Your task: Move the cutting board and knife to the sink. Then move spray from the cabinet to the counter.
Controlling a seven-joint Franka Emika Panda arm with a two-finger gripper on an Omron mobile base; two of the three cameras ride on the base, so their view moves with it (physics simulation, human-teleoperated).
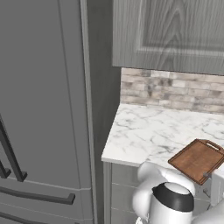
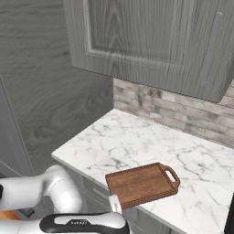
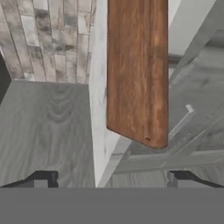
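The reddish-brown cutting board (image 1: 197, 159) (image 2: 142, 183) lies flat at the front edge of the white marble counter (image 1: 148, 131) (image 2: 137, 141), its loop handle at the right end. In the hand view the picture is rolled, so the cutting board (image 3: 138, 70) runs top to bottom along the counter edge (image 3: 99, 96). My gripper (image 3: 111, 179) is open a short way in front of the board's plain end, with nothing between its fingertips (image 3: 41, 178). The cabinet (image 1: 170, 30) (image 2: 151, 41) above has its panelled door shut. The knife, sink and spray are out of view.
A tall grey fridge (image 1: 39, 109) with dark bar handles stands left of the counter. A brick backsplash (image 2: 183, 114) runs behind it. Grey drawers with handles (image 3: 188, 131) sit under the worktop. My white arm (image 1: 168, 201) (image 2: 59, 192) is low in front of the counter.
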